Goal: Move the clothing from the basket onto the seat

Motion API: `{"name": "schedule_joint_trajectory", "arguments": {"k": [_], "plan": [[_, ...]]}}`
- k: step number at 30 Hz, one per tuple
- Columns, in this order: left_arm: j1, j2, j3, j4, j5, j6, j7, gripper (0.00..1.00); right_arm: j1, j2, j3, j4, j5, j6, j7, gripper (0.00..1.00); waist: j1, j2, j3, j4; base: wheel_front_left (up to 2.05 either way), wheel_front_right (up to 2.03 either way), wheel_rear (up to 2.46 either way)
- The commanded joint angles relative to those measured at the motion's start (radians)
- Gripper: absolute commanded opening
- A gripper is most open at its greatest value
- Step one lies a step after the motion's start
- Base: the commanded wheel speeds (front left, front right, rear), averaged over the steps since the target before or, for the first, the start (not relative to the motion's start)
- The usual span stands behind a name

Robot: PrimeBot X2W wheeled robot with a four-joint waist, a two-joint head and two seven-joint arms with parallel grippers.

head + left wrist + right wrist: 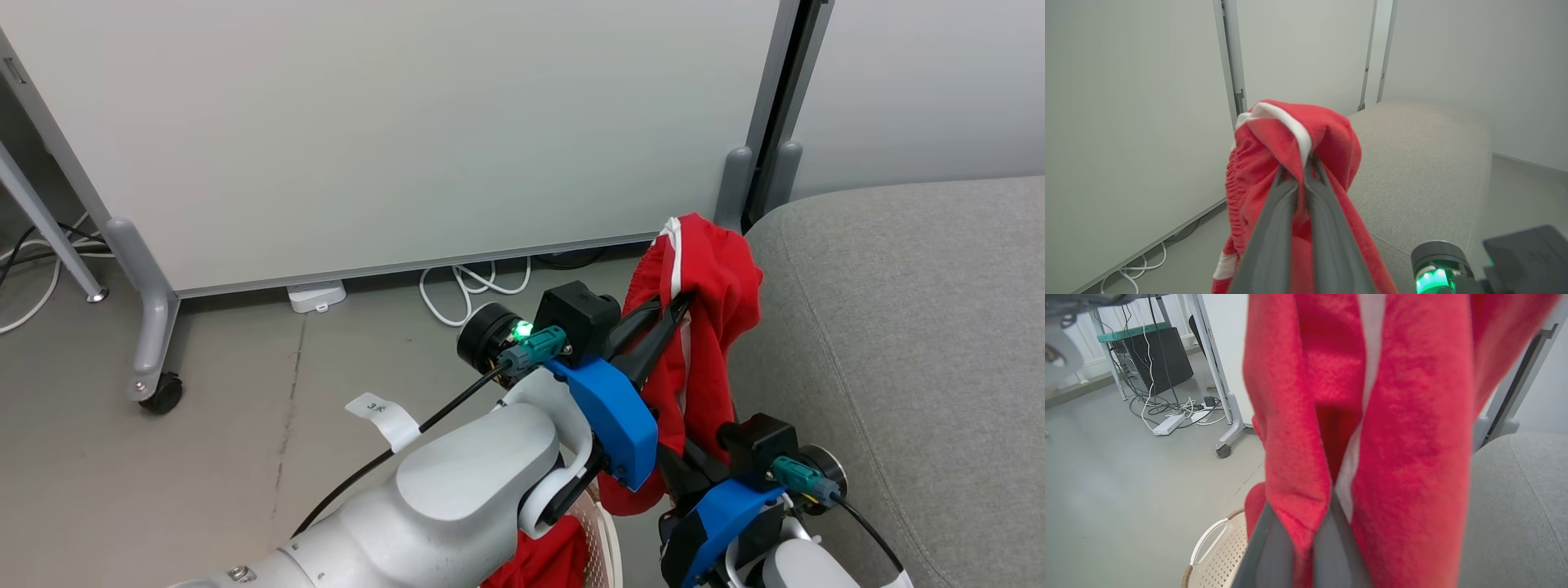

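Far left of the seat (898,327), on grey floor: castor foot (155,359) of a white partition. Nearer the seat, white cables (473,286) looped under that partition. Closer again, low by the seat's front, basket (1208,547) with red cloth (547,563) inside. Just beside the seat's rounded edge, left gripper (1306,163) raised, fingers pinched narrow on the top fold of a red garment (710,327) with a white stripe, hung in the air; contact with the seat unclear. Lower on that garment, right gripper (1327,502), fingers closed tight on a red fold.
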Motion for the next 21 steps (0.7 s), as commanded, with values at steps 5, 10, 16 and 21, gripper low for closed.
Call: {"name": "schedule_joint_trajectory", "arguments": {"k": [5, 10, 16, 21], "plan": [[-0.018, 0.0, -0.005, 0.009, -0.004, -0.001, -0.002, 1.0, 0.006, -0.002, -0.005, -0.006, -0.006, 0.0, -0.007, 0.0, 0.0, 0.0, 0.001, -0.002, 0.0, 0.0, 0.0], [-0.02, 0.0, -0.009, 0.016, -0.005, -0.002, 0.0, 1.0, 0.009, -0.002, -0.009, -0.007, -0.006, 0.0, -0.007, 0.0, 0.0, 0.0, 0.001, -0.002, 0.0, 0.0, 0.0], [-0.02, 0.0, -0.011, 0.019, -0.009, 0.007, -0.001, 1.0, 0.011, -0.002, -0.014, -0.01, -0.01, 0.0, -0.01, 0.0, 0.0, 0.0, 0.0, -0.002, 0.0, 0.0, 0.0], [0.003, 0.0, -0.001, 0.034, 0.005, 0.018, -0.004, 1.0, 0.017, -0.002, -0.035, -0.016, -0.012, 0.0, -0.016, 0.0, 0.0, 0.0, -0.002, 0.001, 0.0, 0.0, 0.0]]}}
